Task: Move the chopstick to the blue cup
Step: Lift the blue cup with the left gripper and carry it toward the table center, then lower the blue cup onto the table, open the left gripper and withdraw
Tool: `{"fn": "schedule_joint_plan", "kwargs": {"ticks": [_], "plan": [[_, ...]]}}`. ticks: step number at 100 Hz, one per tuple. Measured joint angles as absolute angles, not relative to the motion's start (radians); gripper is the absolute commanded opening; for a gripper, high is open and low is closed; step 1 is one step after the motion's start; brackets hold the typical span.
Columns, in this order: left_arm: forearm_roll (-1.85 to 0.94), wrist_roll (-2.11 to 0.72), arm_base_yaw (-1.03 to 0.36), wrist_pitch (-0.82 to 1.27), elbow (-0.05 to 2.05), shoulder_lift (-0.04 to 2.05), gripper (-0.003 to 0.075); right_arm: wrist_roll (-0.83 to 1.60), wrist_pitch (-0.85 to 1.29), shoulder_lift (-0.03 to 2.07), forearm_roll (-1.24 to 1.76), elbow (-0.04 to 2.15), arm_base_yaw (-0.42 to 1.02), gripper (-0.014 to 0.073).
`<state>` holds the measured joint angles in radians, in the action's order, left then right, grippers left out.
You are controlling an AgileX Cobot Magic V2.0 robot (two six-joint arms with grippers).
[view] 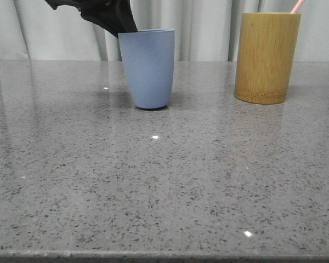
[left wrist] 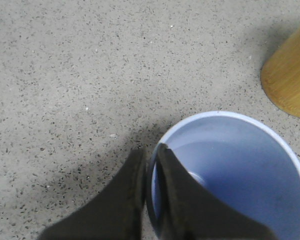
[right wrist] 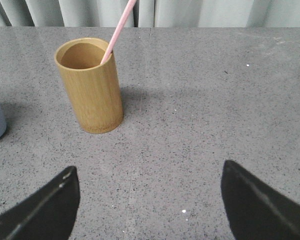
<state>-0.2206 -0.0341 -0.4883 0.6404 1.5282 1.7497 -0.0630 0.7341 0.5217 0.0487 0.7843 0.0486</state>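
On the grey speckled table [view: 164, 181] the blue cup [view: 148, 68] stands upright left of centre, and the bamboo holder [view: 266, 57] stands upright well apart to its right. In the front view only the pale pink tip of the chopstick [view: 298, 6] shows above the holder's rim; the right wrist view shows more, the stick leaning inside the holder against its rim and rising out past the picture's edge. The left gripper [left wrist: 150, 155] reaches the cup's rim from above. The left wrist view makes plain what the front view hides: its fingers [left wrist: 127, 190] are pinched together on the cup's wall, one inside and one outside. The right gripper [right wrist: 147, 200] hangs over bare table near the holder, its jaws spread wide and holding nothing
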Motion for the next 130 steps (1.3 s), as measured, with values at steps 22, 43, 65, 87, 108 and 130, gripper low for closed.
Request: {"fn": "schedule_joint_plan", "kwargs": {"ticks": [22,43,65,87,108,130], "plan": [[-0.223,-0.036,-0.488,0.639,1.529,1.75,0.0304,-0.063,0.734,0.522,0.049,0.784,0.049,0.0582],[-0.225,-0.038,-0.488,0.638,1.529,1.75,0.054,-0.063,0.734,0.522,0.049,0.784,0.049,0.0582],[-0.225,-0.038,-0.488,0.636,1.529,1.731,0.0543,-0.063,0.734,0.522,0.049,0.784,0.049,0.0582],[-0.206,-0.04,-0.472,0.667,1.529,1.618,0.0512,-0.063,0.734,0.522,0.049,0.784,0.049,0.0582],[-0.18,-0.04,-0.387,0.661,1.411,1.453,0.0492,-0.063,0.734,0.522,0.049,0.784,0.049,0.0582],[-0.174,-0.04,-0.264,0.614,1.166,1.226,0.0492,-0.063,0.734,0.522,0.049,0.784,0.049,0.0582]]}}
